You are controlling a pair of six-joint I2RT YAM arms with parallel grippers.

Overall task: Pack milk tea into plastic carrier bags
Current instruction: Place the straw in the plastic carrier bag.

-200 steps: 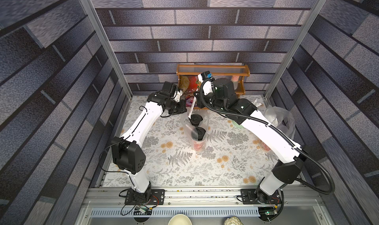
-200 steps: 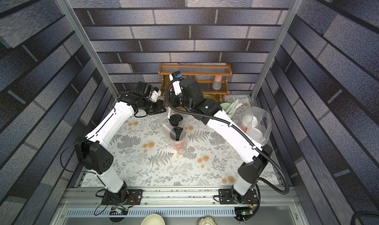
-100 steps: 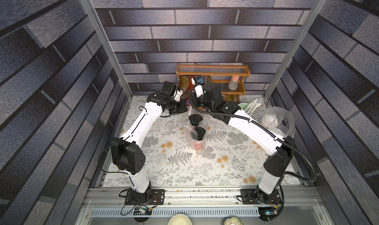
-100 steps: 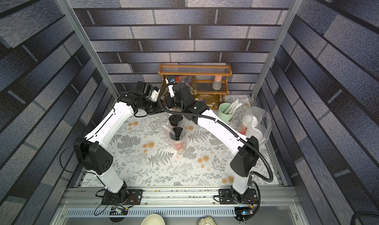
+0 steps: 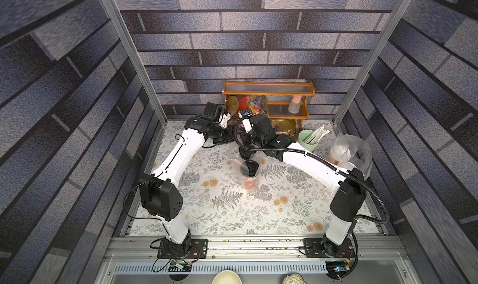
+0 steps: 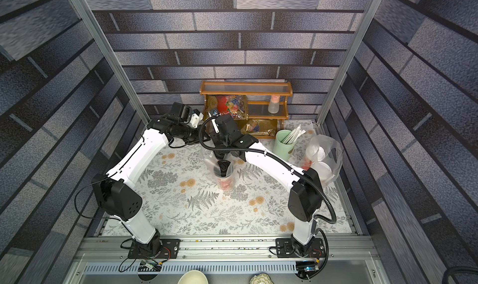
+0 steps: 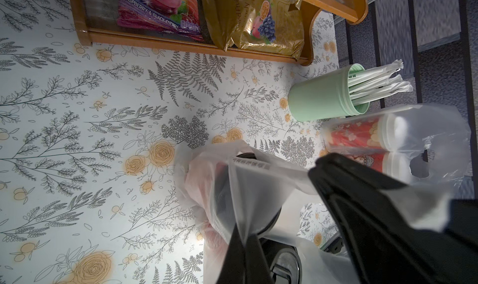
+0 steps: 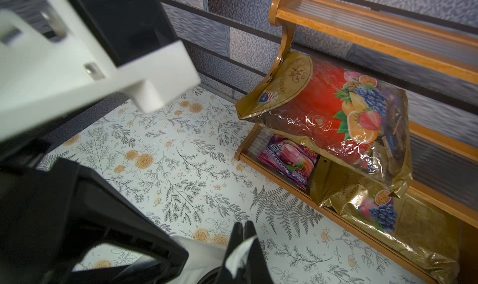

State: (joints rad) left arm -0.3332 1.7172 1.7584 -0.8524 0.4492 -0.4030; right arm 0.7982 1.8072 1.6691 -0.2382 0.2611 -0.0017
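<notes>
Left wrist view: left tool (image 7: 242, 234) tight on thin, crinkly clear bag (image 7: 248, 181); right tool (image 8: 243, 228) holding a paper-wrapped straw.

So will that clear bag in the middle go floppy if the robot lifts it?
Probably floppy: the clear bag looks thin and crinkled where the left gripper pinches it. The black-lidded cup inside may sway or lean.

Before you: bag (image 5: 236, 157) of two cups (image 5: 250, 167) at centre, shelf (image 5: 269, 91) behind, straw cup (image 5: 306, 141) and second bag (image 5: 362, 153) right.
</notes>
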